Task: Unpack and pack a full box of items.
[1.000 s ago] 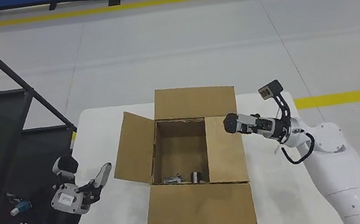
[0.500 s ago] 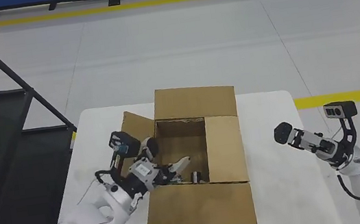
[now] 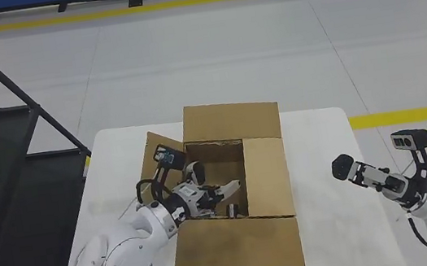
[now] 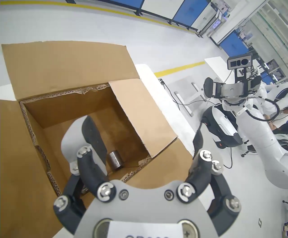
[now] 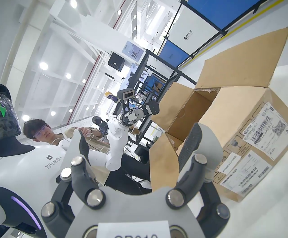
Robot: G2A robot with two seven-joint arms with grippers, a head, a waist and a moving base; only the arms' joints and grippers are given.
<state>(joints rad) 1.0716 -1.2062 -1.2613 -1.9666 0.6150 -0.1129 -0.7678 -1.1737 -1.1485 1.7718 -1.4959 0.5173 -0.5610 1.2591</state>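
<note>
We hold our left pincer [image 4: 144, 133], spread wide and empty, over the open brown cardboard box [image 4: 67, 58]. The small grey metal cylinder [image 4: 115, 159] stands (upright, apparently) just below it, far from our right pincer [image 5: 138, 135], likewise wide.

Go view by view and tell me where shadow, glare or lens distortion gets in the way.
Top view: even light, though the cardboard box is shadowed inside. Left wrist view: the wide lens bows the box's edges, and the metal cylinder sits in shade with a pale highlight down one side. Right wrist view: ceiling lamps glare, and straight lines bend toward the edges.
</note>
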